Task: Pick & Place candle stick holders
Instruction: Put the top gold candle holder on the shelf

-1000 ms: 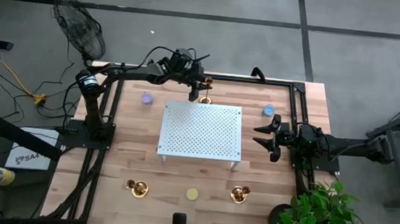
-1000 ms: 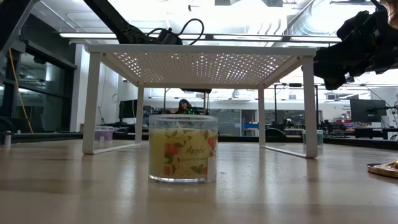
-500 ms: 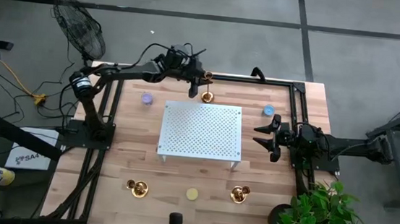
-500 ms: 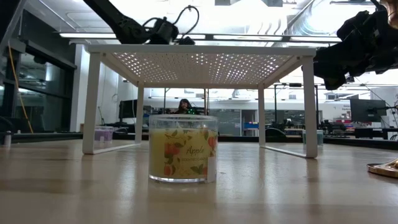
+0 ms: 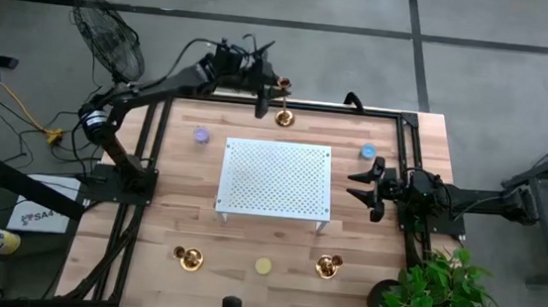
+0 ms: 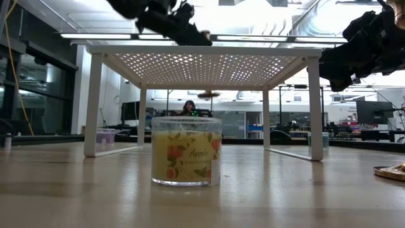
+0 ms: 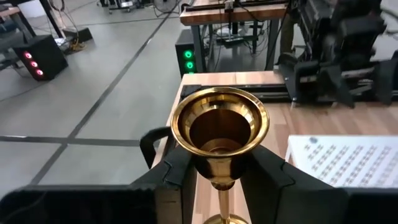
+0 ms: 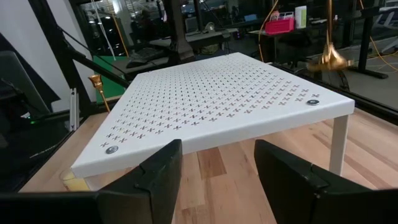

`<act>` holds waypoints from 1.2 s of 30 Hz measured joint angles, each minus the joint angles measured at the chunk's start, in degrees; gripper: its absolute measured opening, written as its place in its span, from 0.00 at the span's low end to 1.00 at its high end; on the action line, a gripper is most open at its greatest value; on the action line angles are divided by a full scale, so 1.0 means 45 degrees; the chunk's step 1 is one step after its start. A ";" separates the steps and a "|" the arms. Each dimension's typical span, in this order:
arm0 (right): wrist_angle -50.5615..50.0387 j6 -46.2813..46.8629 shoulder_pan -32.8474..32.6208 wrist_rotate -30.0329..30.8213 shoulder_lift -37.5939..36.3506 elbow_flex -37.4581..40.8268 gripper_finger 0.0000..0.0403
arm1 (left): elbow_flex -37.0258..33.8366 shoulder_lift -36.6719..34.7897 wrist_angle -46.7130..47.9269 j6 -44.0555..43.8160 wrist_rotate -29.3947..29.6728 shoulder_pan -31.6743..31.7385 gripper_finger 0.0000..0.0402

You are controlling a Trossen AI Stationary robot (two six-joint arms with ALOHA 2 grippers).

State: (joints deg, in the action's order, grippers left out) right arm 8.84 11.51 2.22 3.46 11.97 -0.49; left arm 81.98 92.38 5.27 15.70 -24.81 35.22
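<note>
My left gripper (image 5: 273, 96) is up over the table's far edge, behind the white perforated shelf (image 5: 275, 178). It is shut on a gold candle stick holder (image 5: 282, 115). The left wrist view looks down into the holder's cup (image 7: 219, 124). In the low view its round base (image 6: 207, 95) shows in the air behind the shelf. Two more gold holders (image 5: 188, 256) (image 5: 329, 266) stand on their bases near the table's front edge. My right gripper (image 5: 364, 184) is open and empty, just right of the shelf; it also shows in the right wrist view (image 8: 217, 180). My left gripper pinches the holder between its two fingers (image 7: 177, 177), just under the cup at the top of the thin stem (image 7: 221, 186). The fingers come from the table's left side, slanting down. The holder hangs about upright, cup up, with its base lifted clear of the table.
A yellow candle jar (image 5: 263, 266) stands at the front middle, and close to the camera in the low view (image 6: 186, 151). A purple candle (image 5: 201, 135) and a blue candle (image 5: 368, 150) flank the shelf at the back. A fan (image 5: 110, 40) and a plant (image 5: 435, 297) stand off the table's corners.
My left gripper has risen nearly straight up with the gold holder. The holder stood on the table behind the shelf and now hangs lifted clear, still about upright.
</note>
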 joint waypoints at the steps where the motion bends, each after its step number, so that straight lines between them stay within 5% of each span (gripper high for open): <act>1: -0.0004 0.0000 0.0000 0.0000 -0.0001 0.0004 0.49 | 0.0484 0.0000 0.0582 0.0005 0.0006 0.0000 0.24; 12: -0.0003 0.0000 0.0003 0.0001 -0.0001 -0.0001 0.49 | 0.3332 0.0073 0.2840 -0.0225 -0.0417 -0.0675 0.23; 36: -0.0002 0.0000 0.0001 -0.0004 -0.0001 0.0004 0.49 | 0.3447 0.1124 0.1014 -0.0569 0.2349 -0.4121 0.23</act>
State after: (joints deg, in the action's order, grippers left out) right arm 8.83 11.51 2.23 3.44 11.97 -0.47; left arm 97.49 97.44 9.83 13.14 -14.24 16.68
